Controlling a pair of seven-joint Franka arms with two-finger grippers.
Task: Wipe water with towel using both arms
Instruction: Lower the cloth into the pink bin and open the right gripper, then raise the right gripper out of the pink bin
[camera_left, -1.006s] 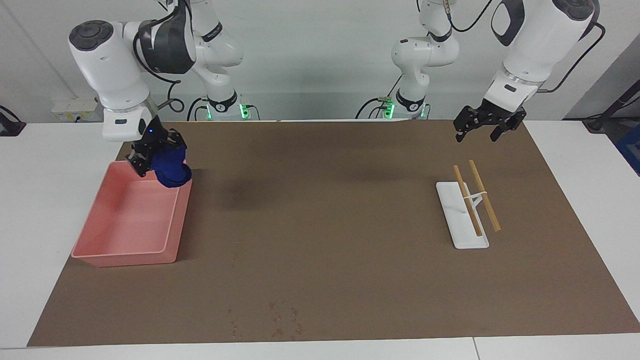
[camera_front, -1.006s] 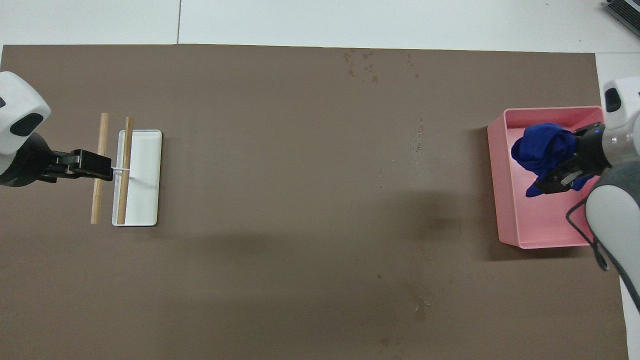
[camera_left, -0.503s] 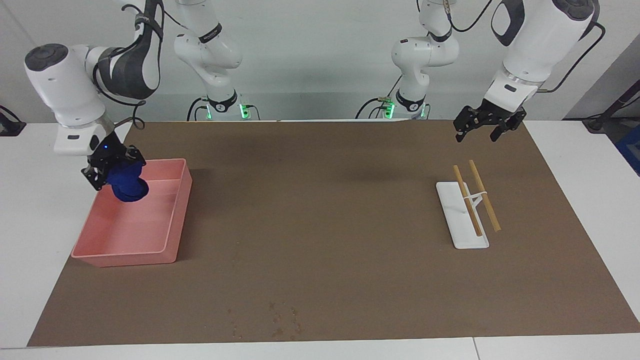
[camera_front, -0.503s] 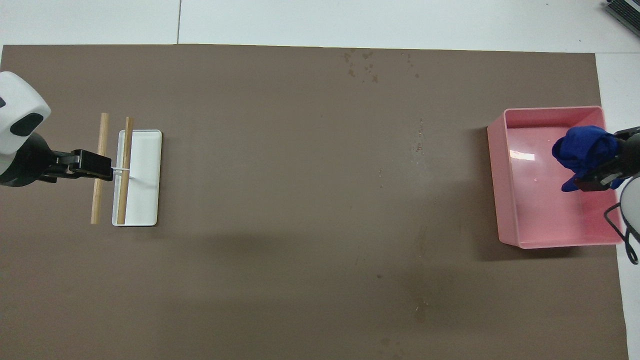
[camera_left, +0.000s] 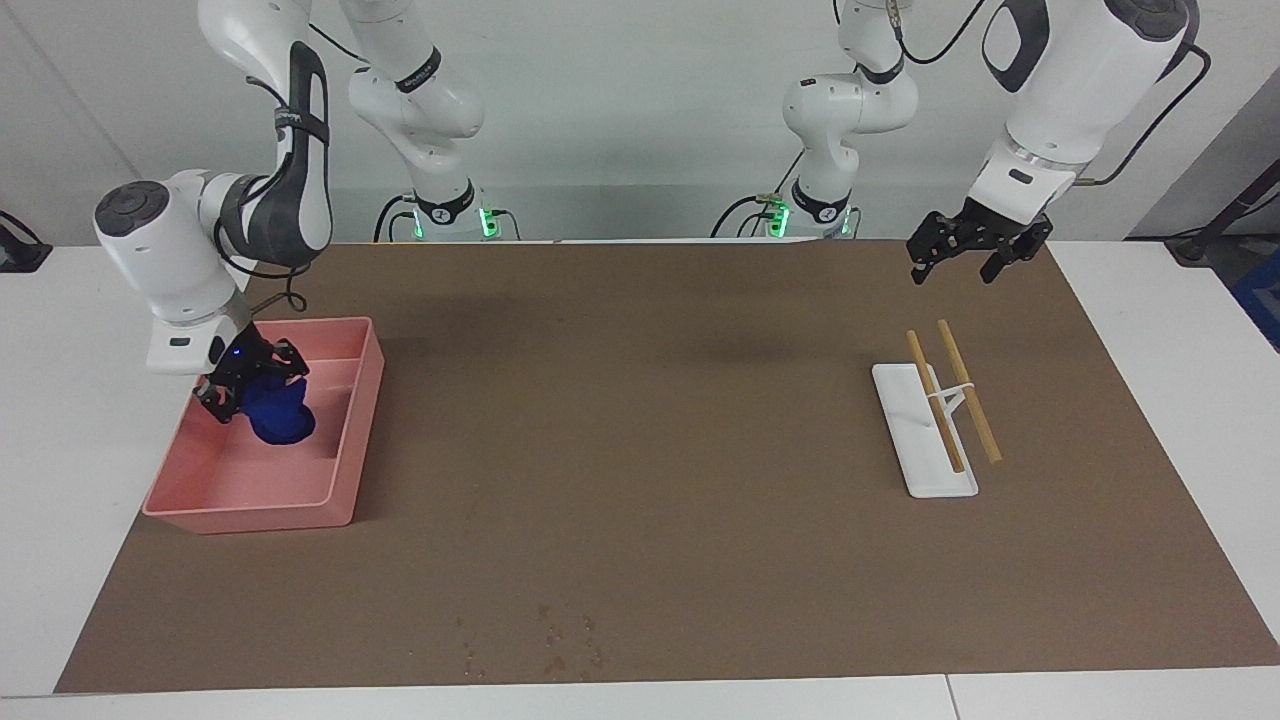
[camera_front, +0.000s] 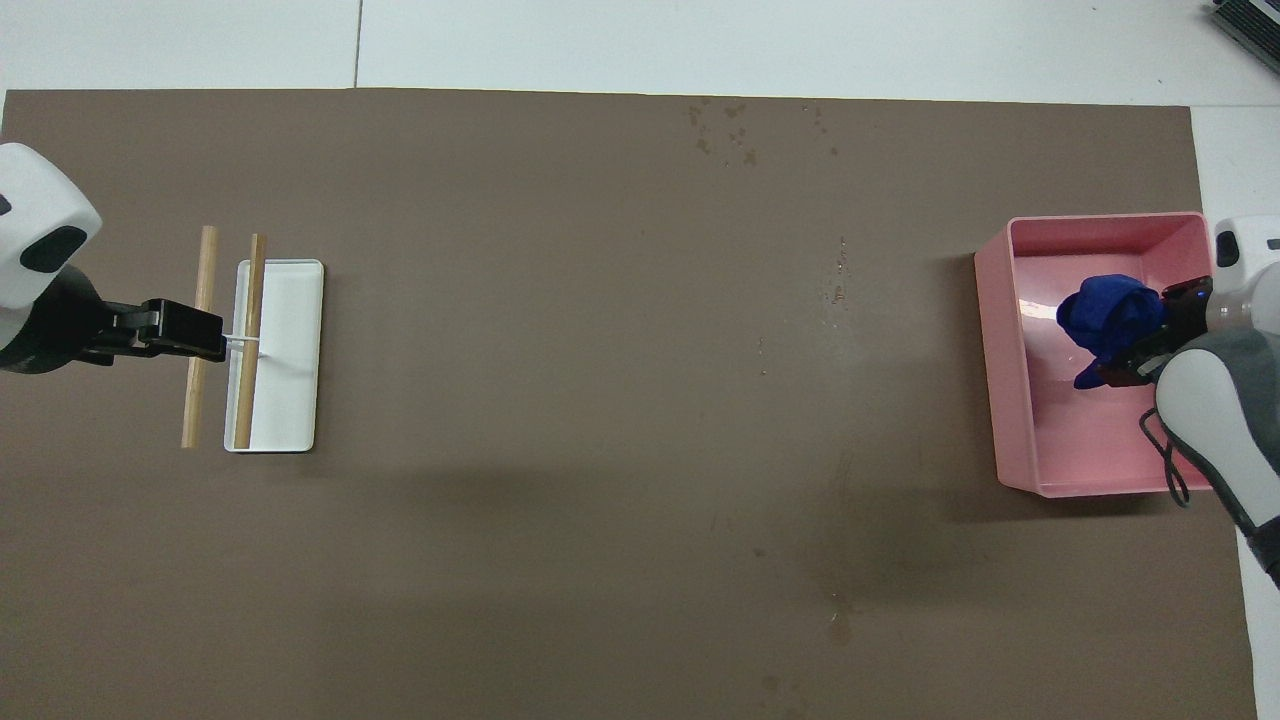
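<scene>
A small royal-blue soft cloth towel (camera_left: 279, 418), bunched into folds, is seen inside a pink rectangular plastic tray (camera_left: 345, 440) that stands on the brown mat (camera_left: 640, 450) at the right arm's end of the white desk (camera_left: 60, 420). The right tool (camera_left: 252, 385) is lowered into the tray, and its black fingers are seen pinching the top of the towel; whether the towel's underside touches the tray floor cannot be told. In the overhead view the towel (camera_front: 1108, 314) is shown in the half of the tray (camera_front: 1000, 350) lying farther from the robots, with the right tool (camera_front: 1150, 335) beside it.

The left tool (camera_left: 965, 250) is held in the air over the mat toward the left arm's end of the desk, and its fingers are seen spread apart with nothing between them; that arm is waiting. Beneath it and a little farther from the robots, a flat white rectangular stand (camera_left: 925, 440) is placed on the mat, with two light wooden rods (camera_left: 950, 395) carried side by side on a thin white support.

A patch of small dark wet spots (camera_left: 550, 640) is visible on the mat near the edge farthest from the robots, well apart from both the tray and the stand.
</scene>
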